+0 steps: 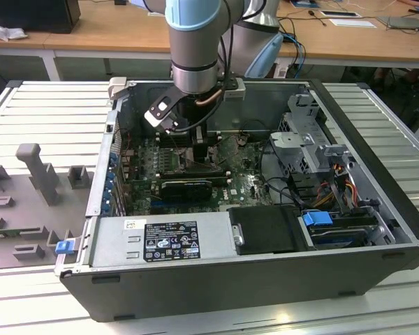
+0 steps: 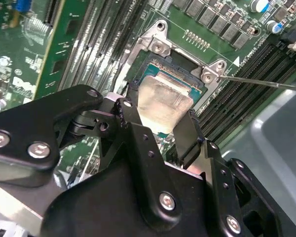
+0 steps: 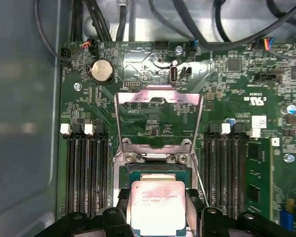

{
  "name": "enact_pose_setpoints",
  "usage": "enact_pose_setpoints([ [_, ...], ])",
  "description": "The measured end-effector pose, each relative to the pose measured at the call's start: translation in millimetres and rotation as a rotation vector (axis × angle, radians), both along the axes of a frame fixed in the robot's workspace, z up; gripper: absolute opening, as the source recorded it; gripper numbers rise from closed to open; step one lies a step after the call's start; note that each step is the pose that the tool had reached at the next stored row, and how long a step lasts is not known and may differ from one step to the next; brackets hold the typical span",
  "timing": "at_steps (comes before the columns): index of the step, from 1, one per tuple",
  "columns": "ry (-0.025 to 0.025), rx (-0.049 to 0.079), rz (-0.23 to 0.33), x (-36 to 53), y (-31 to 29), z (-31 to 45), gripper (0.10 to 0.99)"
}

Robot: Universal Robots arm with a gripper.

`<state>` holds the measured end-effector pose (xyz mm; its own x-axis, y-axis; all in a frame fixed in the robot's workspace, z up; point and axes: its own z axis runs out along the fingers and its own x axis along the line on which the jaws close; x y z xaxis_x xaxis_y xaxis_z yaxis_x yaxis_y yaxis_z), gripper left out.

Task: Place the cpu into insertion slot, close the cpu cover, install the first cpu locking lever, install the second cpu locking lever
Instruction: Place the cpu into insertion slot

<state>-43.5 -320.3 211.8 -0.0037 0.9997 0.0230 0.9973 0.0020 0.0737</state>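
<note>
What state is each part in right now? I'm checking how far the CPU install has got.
cpu: gripped at two opposite edges, over the insertion slot.
insertion slot: uncovered, partly hidden by the chip.
cpu cover: swung open, away from the slot.
locking lever: unlatched, sticking out from the socket.
gripper: shut on the cpu.
computer case: side open.
</note>
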Motion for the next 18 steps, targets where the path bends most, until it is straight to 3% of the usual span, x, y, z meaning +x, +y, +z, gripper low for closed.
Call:
enact_pose_setpoints([
  [8,0.0000,0.000,-0.014,-0.1,0.5,-9.8,0.525],
  [14,0.0001,0.000,-0.014,-0.1,0.5,-10.2,0.525],
  [15,0.0001,0.000,-0.014,-0.1,0.5,-10.3,0.537],
  [17,-0.0001,0.001,-0.014,-0.1,0.6,-10.3,0.663],
  [18,0.0000,0.001,-0.014,-0.1,0.5,-9.9,0.663],
])
